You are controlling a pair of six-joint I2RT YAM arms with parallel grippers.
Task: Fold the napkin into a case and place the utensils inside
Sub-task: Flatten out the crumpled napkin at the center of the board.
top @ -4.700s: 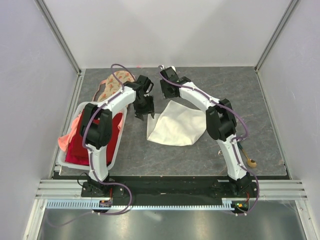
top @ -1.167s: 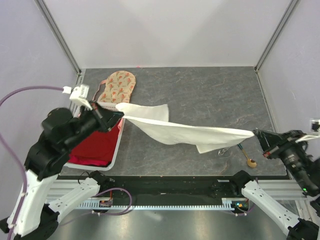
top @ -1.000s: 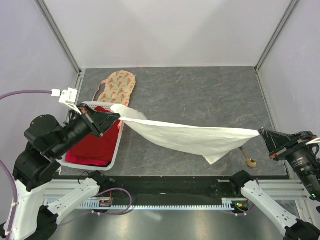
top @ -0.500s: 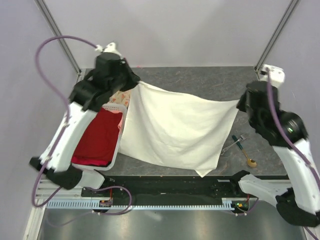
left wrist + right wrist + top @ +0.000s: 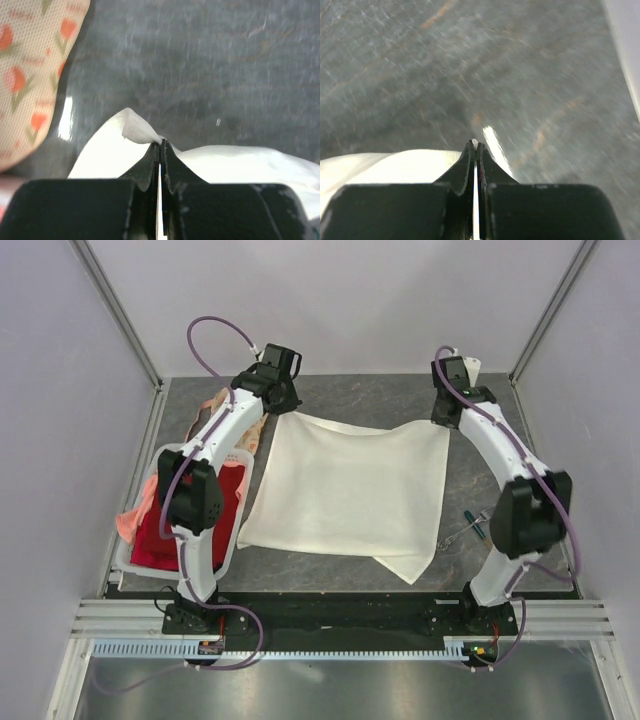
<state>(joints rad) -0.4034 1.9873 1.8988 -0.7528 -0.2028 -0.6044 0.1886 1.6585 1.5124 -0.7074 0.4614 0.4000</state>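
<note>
As both claws [image 5: 161, 145] [image 5: 474, 145] pinch it — napkin [image 5: 345, 490] lies spread.

The left arm [image 5: 227, 426] and right arm [image 5: 496, 440] have white shells with black joints. A purple cable [image 5: 215, 320] loops along each. Their black fingers [image 5: 148, 165] taper to thin tips.

Grey tabletop [image 5: 380, 400] carried the napkin [image 5: 345, 490], spread between left claw [image 5: 283, 410] and right claw [image 5: 447, 421]. Floral cloth [image 5: 213, 412] lay just left of left claw. White basket [image 5: 238, 528] sat nearer its base. Utensils [image 5: 468, 529] lay nearer the robot than right claw.
</note>
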